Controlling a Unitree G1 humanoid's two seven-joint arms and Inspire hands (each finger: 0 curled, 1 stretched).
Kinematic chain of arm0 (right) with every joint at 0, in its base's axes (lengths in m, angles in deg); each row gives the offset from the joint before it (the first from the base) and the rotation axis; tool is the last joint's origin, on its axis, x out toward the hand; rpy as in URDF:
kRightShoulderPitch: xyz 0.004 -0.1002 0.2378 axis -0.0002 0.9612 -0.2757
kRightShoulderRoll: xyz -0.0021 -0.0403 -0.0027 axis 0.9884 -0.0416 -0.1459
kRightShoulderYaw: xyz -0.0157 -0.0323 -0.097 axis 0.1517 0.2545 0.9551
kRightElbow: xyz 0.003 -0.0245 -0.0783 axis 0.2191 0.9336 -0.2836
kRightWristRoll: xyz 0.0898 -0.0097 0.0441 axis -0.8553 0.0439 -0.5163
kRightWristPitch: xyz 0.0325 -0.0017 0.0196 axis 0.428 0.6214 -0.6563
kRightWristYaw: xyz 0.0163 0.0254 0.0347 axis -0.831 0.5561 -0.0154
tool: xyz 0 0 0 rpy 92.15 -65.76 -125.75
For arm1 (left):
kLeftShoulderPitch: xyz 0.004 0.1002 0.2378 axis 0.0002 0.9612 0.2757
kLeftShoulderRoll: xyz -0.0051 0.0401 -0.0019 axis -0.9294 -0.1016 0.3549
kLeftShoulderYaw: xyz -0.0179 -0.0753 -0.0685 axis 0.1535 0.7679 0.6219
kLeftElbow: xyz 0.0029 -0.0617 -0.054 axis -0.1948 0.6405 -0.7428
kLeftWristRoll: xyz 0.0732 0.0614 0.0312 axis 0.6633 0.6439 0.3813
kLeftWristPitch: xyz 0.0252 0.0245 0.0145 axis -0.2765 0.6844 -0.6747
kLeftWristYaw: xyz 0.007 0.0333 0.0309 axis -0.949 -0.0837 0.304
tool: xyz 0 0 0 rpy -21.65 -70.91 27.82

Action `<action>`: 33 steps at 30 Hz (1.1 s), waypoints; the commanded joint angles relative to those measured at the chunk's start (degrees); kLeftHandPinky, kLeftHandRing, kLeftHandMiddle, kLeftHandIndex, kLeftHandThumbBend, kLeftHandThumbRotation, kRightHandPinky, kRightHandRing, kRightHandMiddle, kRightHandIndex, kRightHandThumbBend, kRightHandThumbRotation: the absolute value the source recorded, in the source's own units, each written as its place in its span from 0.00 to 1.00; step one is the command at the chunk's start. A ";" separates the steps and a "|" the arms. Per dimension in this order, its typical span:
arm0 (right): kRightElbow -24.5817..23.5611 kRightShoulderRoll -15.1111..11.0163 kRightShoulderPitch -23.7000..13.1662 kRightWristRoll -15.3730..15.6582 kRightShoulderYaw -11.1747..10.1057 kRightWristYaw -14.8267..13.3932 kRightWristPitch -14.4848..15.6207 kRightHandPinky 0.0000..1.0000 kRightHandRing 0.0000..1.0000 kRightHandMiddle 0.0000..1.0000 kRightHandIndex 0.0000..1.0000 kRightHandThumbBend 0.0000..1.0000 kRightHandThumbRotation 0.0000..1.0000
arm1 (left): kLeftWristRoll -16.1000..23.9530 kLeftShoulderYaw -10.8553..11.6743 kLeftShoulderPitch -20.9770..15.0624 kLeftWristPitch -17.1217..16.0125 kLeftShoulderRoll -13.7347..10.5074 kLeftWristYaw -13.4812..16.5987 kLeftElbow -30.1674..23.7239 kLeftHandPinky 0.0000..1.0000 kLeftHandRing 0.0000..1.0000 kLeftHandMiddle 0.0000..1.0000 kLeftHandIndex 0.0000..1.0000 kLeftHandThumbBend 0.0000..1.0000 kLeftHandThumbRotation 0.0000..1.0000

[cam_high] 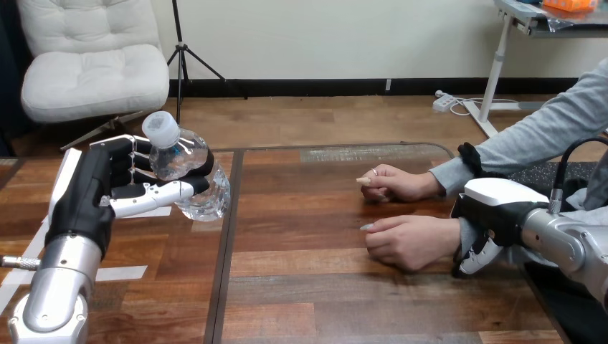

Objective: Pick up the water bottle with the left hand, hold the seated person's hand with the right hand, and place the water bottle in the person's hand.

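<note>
The left hand [100, 190] grips the clear, white-capped plastic water bottle [190, 168] above the wooden table [323, 287], while the right hand [495, 208] curls round the person's nearer wrist [448, 233], apparently steadying it for delivery.

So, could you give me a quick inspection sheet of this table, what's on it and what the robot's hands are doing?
Surface: wooden table.
Job's things: water bottle, capped and tilted, in the left hand; the person's near hand and far hand rest on the table.
Clutter: white tape strips at the left.
Hands: left hand curled round the bottle; right hand over the near hand's wrist, grip cannot be told.
Cables: a black one at the right wrist; a white power cord on the floor.
Surroundings: the person's sleeve reaches in from the right.
</note>
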 commanded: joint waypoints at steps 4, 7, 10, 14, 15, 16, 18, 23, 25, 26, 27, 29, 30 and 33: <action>-0.04 0.37 -0.04 -1.38 -1.17 -0.77 -1.09 0.11 0.17 0.23 0.23 0.59 0.00 | -0.33 0.77 -2.40 -1.75 -0.83 0.32 -3.01 0.30 0.36 0.41 0.43 0.66 0.00; 0.11 0.54 0.02 -2.45 -2.04 0.37 -0.91 0.12 0.18 0.24 0.24 0.59 0.00 | -0.09 0.63 -2.36 -1.66 -0.90 0.35 -3.15 0.30 0.36 0.41 0.43 0.66 0.00; 0.15 0.57 0.12 -3.24 -2.47 0.88 -0.94 0.12 0.18 0.24 0.24 0.60 0.00 | -0.09 0.59 -2.32 -1.47 -0.85 0.34 -3.33 0.30 0.36 0.41 0.43 0.66 0.00; 0.16 0.55 0.25 -3.85 -2.70 1.05 -1.00 0.13 0.18 0.24 0.24 0.61 0.00 | -0.14 0.57 -2.29 -1.38 -0.82 0.26 -3.38 0.30 0.36 0.41 0.43 0.66 0.00; 0.17 0.55 0.31 -4.05 -2.82 1.10 -1.09 0.13 0.19 0.25 0.24 0.61 0.00 | -0.15 0.56 -2.27 -1.30 -0.78 0.27 -3.39 0.30 0.36 0.41 0.43 0.66 0.00; 0.18 0.55 0.35 -4.19 -2.87 1.14 -1.14 0.13 0.19 0.25 0.24 0.61 0.00 | -0.16 0.56 -2.26 -1.23 -0.75 0.29 -3.40 0.30 0.36 0.41 0.43 0.66 0.00; 0.14 0.50 0.42 -4.41 -3.00 1.20 -1.33 0.14 0.19 0.25 0.24 0.61 0.00 | -0.16 0.54 -2.25 -1.10 -0.70 0.34 -3.44 0.30 0.36 0.41 0.43 0.66 0.00; 0.07 0.47 0.45 -4.60 -3.19 1.45 -1.22 0.15 0.20 0.25 0.25 0.61 0.00 | 0.02 0.42 -2.23 -1.18 -0.74 0.37 -3.40 0.30 0.36 0.41 0.43 0.66 0.00; 0.08 0.48 0.46 -4.76 -3.30 1.55 -1.12 0.15 0.20 0.26 0.25 0.61 0.00 | -0.01 0.41 -2.24 -1.16 -0.70 0.36 -3.40 0.30 0.36 0.41 0.43 0.66 0.00; 0.07 0.49 0.47 -4.82 -3.31 1.56 -1.10 0.15 0.20 0.26 0.25 0.61 0.00 | -0.03 0.42 -2.23 -1.17 -0.68 0.35 -3.40 0.30 0.36 0.41 0.43 0.66 0.00; 0.08 0.49 0.51 -4.97 -3.39 1.56 -1.12 0.16 0.20 0.26 0.25 0.61 0.00 | -0.07 0.42 -2.21 -1.35 -0.70 0.29 -3.30 0.30 0.36 0.41 0.43 0.66 0.00; 0.08 0.48 0.55 -5.17 -3.43 1.54 -1.16 0.16 0.21 0.26 0.25 0.61 0.00 | -0.11 0.42 -2.20 -1.57 -0.74 0.21 -3.17 0.30 0.36 0.41 0.43 0.66 0.00; 0.10 0.46 0.56 -5.32 -3.49 1.57 -1.19 0.16 0.21 0.26 0.26 0.61 0.00 | -0.18 0.43 -2.21 -1.76 -0.74 0.14 -3.07 0.30 0.36 0.41 0.43 0.66 0.00; 0.10 0.40 0.60 -5.59 -3.56 1.54 -1.38 0.17 0.21 0.27 0.26 0.60 0.00 | -0.33 0.46 -2.24 -1.89 -0.68 0.08 -2.98 0.30 0.36 0.41 0.43 0.66 0.00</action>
